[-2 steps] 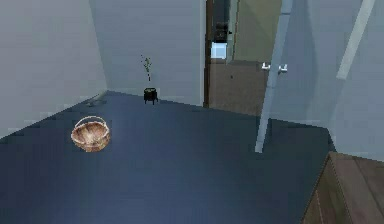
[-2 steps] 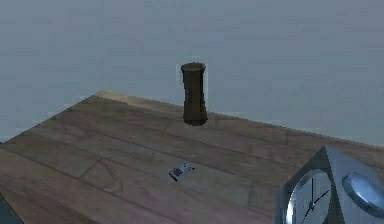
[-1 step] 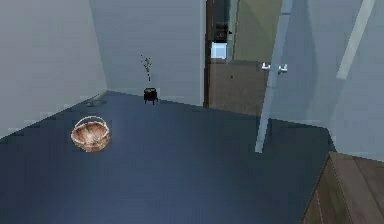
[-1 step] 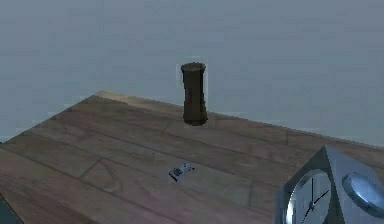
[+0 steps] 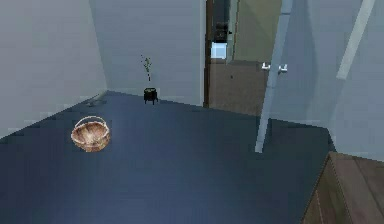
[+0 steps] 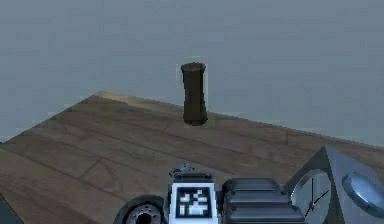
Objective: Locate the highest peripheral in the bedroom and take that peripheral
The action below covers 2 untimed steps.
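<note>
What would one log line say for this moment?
forward: basket on blue floor, potted plant by wall | side: brown vase upright on wooden surface

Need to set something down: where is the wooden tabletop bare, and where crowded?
The wooden tabletop is bare left of the brown vase, right of it, and nearer the camera. The one taken spot is the vase's.

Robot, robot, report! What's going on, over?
Gripper at arm side view's bottom edge, load unclear. Peripheral not yet taken. Brown vase on wooden tabletop; basket on floor ahead.
</note>
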{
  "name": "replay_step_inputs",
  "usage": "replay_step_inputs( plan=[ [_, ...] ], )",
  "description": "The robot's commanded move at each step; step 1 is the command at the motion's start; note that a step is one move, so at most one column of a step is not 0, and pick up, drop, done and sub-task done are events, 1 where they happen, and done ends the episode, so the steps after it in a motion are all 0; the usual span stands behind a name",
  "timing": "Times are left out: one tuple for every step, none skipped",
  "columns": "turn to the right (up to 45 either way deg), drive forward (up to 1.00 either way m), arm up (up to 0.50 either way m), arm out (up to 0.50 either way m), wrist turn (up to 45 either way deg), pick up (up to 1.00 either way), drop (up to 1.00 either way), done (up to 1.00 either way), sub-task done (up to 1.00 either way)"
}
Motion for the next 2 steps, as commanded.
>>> replay_step_inputs(
  plan=[
    [0.0, 0.00, 0.00, 0.10, 0.0, 0.00, 0.00, 0.00, 0.00],
    [0.0, 0.00, 0.00, 0.00, 45.0, 0.00, 0.00, 0.00, 0.00]
  ],
)
